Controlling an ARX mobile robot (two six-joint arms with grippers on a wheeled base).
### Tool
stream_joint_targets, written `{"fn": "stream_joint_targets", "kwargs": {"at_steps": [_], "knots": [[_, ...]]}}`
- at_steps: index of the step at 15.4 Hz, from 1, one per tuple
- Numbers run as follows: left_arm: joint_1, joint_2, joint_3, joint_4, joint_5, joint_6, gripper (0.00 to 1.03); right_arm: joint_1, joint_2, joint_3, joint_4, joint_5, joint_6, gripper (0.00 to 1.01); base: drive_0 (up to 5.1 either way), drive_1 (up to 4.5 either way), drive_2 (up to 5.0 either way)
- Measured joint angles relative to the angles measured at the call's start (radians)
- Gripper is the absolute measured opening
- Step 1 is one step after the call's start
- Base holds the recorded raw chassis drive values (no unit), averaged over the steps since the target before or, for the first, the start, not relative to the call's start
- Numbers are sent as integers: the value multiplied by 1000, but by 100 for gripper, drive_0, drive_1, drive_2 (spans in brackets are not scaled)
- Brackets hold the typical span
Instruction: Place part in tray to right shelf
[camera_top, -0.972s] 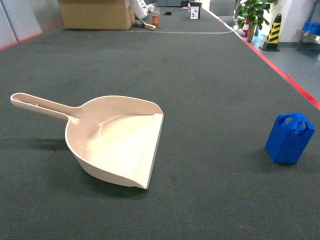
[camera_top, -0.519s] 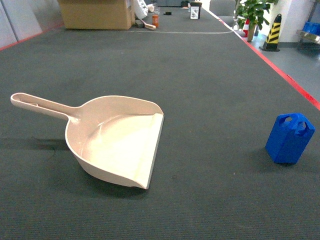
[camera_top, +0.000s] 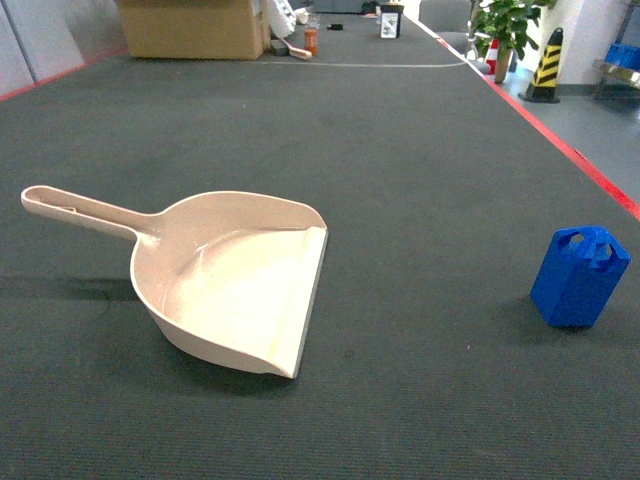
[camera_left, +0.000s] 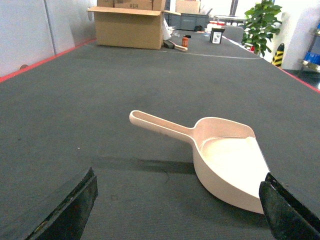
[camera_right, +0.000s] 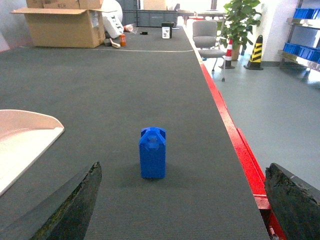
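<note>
Part (camera_top: 579, 277), the bright blue block, is standing upright on the dark grey tabletop (camera_top: 420, 180) at the right side of the head view, its notched top facing up. In the right wrist view it (camera_right: 152, 152) is sitting ahead of the right claw (camera_right: 182, 210), whose two dark fingers are spread wide apart at the lower corners, touching nothing. Well apart to its left, the cream tray (camera_top: 235, 280) is lying flat, its handle pointing left and away and its straight lip facing the block. The left claw (camera_left: 177, 210) is hanging on the near side of the tray (camera_left: 227, 160), fingers also wide apart and holding nothing. A cardboard box (camera_left: 131, 27) and a potted plant (camera_right: 239, 20) are standing at the far end.
</note>
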Motion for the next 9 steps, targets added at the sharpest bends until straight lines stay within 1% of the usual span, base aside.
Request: {"fn": "stream_joint_targets", "kwargs": {"at_steps": [8,9], "knots": [[0,0,0,0,0,0,98,0,0,0,0,0,0,98,0,0,0],[-7,6,5,-30,-14,-6,98,0,0,0,0,0,0,98,0,0,0]]}}
